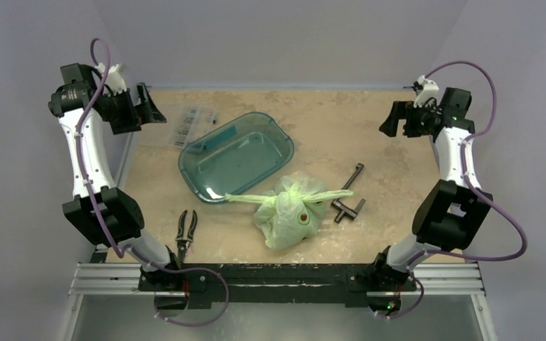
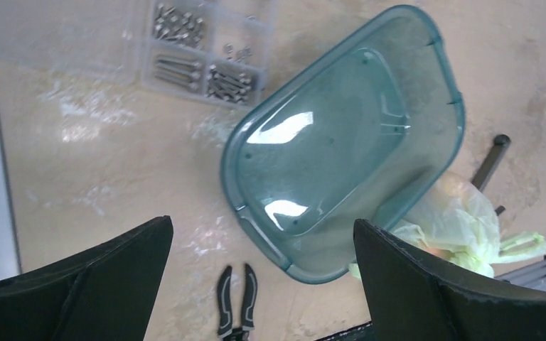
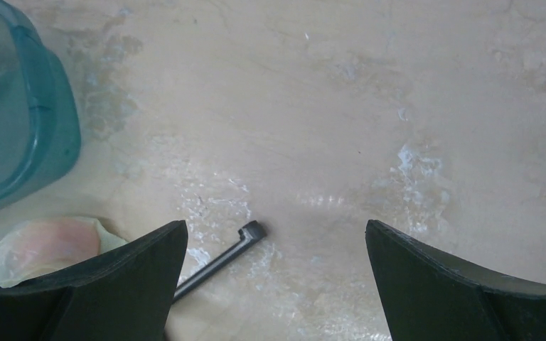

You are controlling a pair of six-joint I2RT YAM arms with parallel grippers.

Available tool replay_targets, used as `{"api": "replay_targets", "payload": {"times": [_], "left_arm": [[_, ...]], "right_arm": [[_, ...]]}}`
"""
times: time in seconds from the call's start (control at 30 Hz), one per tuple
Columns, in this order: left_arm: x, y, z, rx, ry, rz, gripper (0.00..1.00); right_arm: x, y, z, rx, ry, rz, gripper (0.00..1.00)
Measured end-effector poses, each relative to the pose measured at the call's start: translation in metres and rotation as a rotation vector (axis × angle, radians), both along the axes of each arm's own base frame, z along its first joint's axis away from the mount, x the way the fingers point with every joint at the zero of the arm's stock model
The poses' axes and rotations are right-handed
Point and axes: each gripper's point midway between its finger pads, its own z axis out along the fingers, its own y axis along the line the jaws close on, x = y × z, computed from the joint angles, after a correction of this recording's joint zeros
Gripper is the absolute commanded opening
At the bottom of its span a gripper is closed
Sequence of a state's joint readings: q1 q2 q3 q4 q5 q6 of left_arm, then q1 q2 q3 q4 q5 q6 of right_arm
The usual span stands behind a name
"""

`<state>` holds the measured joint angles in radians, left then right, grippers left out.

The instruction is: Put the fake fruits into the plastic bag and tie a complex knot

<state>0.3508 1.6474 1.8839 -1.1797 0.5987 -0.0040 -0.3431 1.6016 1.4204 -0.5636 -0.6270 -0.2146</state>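
The pale green plastic bag [image 1: 289, 212] lies bunched and knotted near the table's middle front, its twisted ends sticking out left and right. Fruit shapes show through the plastic, one with an orange-red patch [image 1: 303, 217]. The bag also shows in the left wrist view [image 2: 462, 224] and at the lower left of the right wrist view [image 3: 39, 249]. No loose fruit is in view. My left gripper [image 1: 149, 106] is raised at the far left, open and empty. My right gripper [image 1: 392, 119] is raised at the far right, open and empty. Both are well away from the bag.
A translucent teal tub [image 1: 236, 155] stands empty behind the bag. A clear box of screws [image 1: 192, 124] lies at the back left. Pliers [image 1: 185, 229] lie near the front left. A dark metal T-shaped tool [image 1: 348, 193] lies just right of the bag.
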Motion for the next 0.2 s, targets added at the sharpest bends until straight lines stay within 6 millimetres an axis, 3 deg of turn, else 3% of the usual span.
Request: {"api": "replay_targets", "payload": {"times": [0.1,0.2], "left_arm": [[-0.008,0.028,-0.023,0.027,0.065,0.077,1.0],[-0.011,0.04,-0.036,0.076,0.094,0.096,1.0]], "right_arm": [[-0.006,-0.01,-0.011,-0.027,0.023,-0.013,0.99],[-0.005,-0.01,-0.013,-0.048,0.021,-0.008,0.99]]}}
